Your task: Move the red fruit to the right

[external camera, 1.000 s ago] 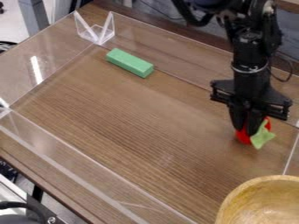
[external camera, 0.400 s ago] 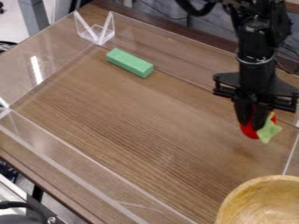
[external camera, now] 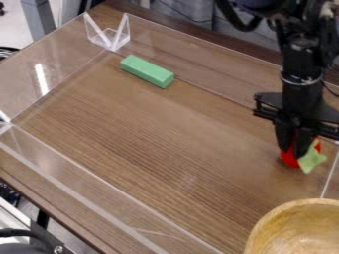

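So the arm has its black fingers [external camera: 294, 143] over on the right side of the surface [external camera: 146, 159], pointing down, and the strawberry [external camera: 299, 157] is right there at the tips. It's the red thing with the pale green leafy cap [external camera: 311, 160], and from where I'm standing it looks like the fingers are closed most of the way and have hold of it. Fair warning, the tips are dark and blurry from here, so I can't swear to exactly how the grip sits or whether the bottom of the fruit touches the wood.

What matters for the next bit is that the fruit isn't off to one side, it's directly under the fingers, with the leafy end poking out to the lower right and the red end tucked in between them. So its long axis looks slanted, cap leading toward the right edge. I reckon it's already far enough over to count, so the move left is probably just straight down and let go, no more sideways. The bowl [external camera: 282, 233] is nearer the front, apart from it, and the green block [external camera: 147, 70] is way off to the left.
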You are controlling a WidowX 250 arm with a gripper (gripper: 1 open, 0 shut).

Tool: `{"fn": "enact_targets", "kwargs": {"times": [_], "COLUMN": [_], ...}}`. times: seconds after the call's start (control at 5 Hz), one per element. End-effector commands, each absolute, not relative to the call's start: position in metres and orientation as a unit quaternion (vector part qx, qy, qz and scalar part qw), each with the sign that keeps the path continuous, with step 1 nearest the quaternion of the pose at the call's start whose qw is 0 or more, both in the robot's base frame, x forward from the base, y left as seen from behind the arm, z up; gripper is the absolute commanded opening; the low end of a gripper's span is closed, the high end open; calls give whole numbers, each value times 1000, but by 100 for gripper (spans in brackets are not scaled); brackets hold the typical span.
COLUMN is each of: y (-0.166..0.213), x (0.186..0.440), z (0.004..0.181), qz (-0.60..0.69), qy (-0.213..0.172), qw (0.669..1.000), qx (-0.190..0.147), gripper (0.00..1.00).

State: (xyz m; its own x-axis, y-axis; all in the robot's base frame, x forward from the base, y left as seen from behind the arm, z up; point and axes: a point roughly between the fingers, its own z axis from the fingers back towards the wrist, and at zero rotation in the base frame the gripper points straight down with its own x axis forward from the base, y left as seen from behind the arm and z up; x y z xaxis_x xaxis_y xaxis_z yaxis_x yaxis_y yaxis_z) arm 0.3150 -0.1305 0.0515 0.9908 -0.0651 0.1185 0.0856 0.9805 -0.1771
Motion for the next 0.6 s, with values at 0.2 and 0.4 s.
{"fn": "enact_targets", "kwargs": {"times": [0.2,0.4], "y": [-143,-146], "x": [325,323], "z": [69,75], "qz": [-37,-25], "qy": [-81,-79], "qw": [991,992], "qx": [-95,-95], "gripper": [100,0]}}
